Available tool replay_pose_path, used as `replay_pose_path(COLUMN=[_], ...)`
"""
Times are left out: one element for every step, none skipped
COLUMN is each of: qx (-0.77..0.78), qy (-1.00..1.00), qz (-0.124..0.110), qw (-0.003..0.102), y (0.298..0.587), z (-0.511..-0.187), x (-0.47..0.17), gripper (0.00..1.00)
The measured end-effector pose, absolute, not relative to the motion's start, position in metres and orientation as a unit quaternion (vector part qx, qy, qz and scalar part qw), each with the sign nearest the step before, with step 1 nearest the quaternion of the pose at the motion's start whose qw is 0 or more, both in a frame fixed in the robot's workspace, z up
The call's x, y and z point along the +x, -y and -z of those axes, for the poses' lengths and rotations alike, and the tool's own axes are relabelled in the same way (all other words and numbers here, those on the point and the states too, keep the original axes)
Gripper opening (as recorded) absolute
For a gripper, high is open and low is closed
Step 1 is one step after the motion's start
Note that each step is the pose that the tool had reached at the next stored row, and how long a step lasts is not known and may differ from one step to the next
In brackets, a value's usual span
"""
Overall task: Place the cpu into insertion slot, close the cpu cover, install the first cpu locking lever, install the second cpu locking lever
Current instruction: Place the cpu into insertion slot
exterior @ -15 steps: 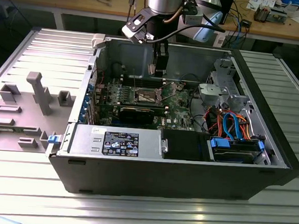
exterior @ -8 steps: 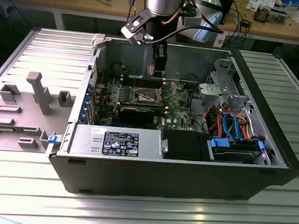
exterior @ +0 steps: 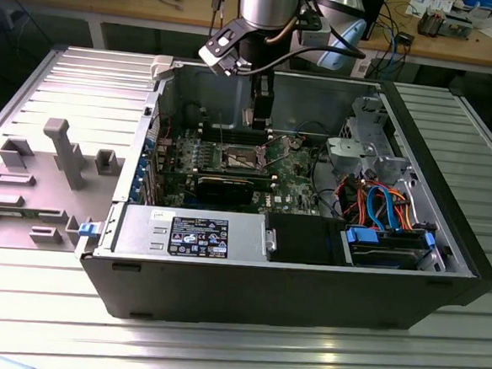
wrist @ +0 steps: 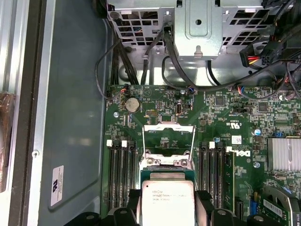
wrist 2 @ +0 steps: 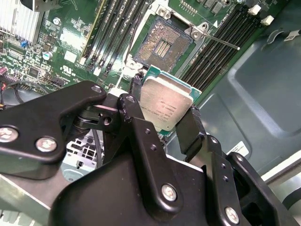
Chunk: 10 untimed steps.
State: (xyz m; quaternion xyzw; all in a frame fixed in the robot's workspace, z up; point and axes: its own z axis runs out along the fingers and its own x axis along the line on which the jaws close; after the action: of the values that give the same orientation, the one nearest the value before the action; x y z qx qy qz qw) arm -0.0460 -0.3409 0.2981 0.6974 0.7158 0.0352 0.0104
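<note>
Chip: small flat square silver-topped cpu (wrist 2: pixel 167 106) clamped by opposite edges between black jaws, not seated. Square dark-centred, silver-rimmed insertion slot (wrist 2: pixel 162 47) bare, just beyond chip's edge, nearer board. Thin silvery cpu cover (wrist: pixel 169 127) stands open.

Ribbed metal table (exterior: pixel 217 351) carries open computer case (exterior: pixel 264 291); grey fixture tray (exterior: pixel 102 195), apparently plastic, alongside.

cpu (wrist: pixel 168 201) over the motherboard (wrist: pixel 221 117)
It's pinched between the end effector (wrist: pixel 168 214) fingers, just beside the opened cpu cover (wrist: pixel 168 128). RAM slots (wrist: pixel 121 174) run either side, and there's a coin battery (wrist: pixel 132 104) beyond the cover.
</note>
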Motion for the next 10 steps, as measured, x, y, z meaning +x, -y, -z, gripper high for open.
replay_pose_path(qx=[0.697, 0.697, 0.697, 0.697, 0.697, 0.697, 0.697, 0.697, 0.697, 0.697], qy=[-0.716, -0.716, -0.716, -0.716, -0.716, -0.716, -0.716, -0.716, -0.716, -0.716], qz=[-0.035, -0.035, -0.035, -0.035, -0.035, -0.035, -0.035, -0.035, -0.035, -0.035], qw=[0.01, 0.01, 0.01, 0.01, 0.01, 0.01, 0.01, 0.01, 0.01, 0.01], y=[0.3409, 0.3409, 0.3409, 0.3409, 0.3409, 0.3409, 0.3409, 0.3409, 0.3409, 0.3409], z=[-0.2981, -0.2981, -0.2981, -0.2981, -0.298, -0.298, -0.298, -0.298, -0.298, -0.2977], x=[-0.046, -0.046, -0.046, -0.046, -0.046, -0.046, -0.046, -0.046, -0.0462, -0.0471], gripper=[0.54, 0.54, 0.54, 0.54, 0.54, 0.54, 0.54, 0.54, 0.54, 0.54])
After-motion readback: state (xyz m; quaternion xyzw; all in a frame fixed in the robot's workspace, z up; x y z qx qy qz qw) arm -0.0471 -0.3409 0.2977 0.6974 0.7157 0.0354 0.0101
